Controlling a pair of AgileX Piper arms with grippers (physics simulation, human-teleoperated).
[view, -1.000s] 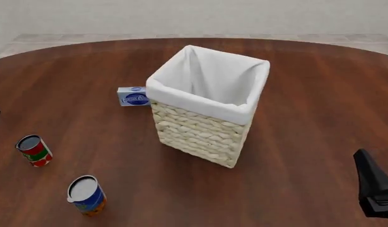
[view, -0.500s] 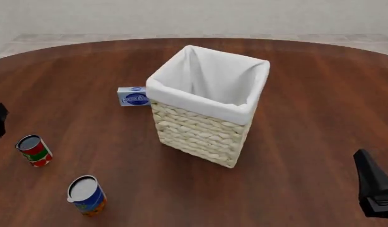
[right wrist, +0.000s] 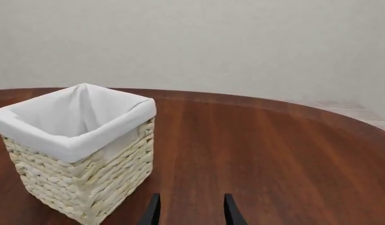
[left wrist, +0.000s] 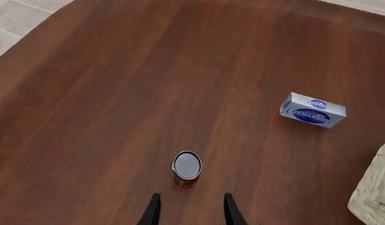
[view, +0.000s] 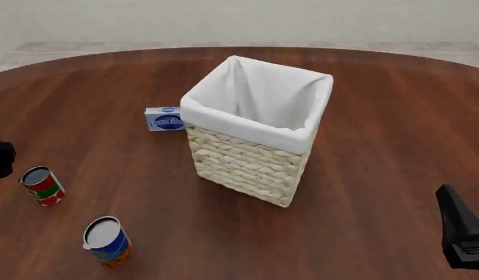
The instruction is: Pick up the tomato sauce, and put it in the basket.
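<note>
The tomato sauce (view: 42, 185) is a small red can with a green band and a silver top. It stands upright on the table at the front left. In the left wrist view the can (left wrist: 186, 168) stands just beyond my left gripper (left wrist: 190, 210), centred between its fingers; the gripper is open and empty. Only a black part of the left arm (view: 0, 158) shows in the front view, just left of the can. The basket (view: 251, 160), cream wicker with a white lining, stands mid-table. My right gripper (right wrist: 190, 212) is open and empty, facing the basket (right wrist: 86, 180) from a distance.
A larger blue-and-orange can (view: 108, 241) stands in front of the tomato sauce. A small blue-and-white box (view: 164, 118) lies a little away from the basket's left side; it also shows in the left wrist view (left wrist: 312, 110). The right arm (view: 461, 233) sits at the front right corner.
The left arm has crept a little further into the front view from the left edge, closer to the tomato sauce. The right arm and the objects have not moved.
</note>
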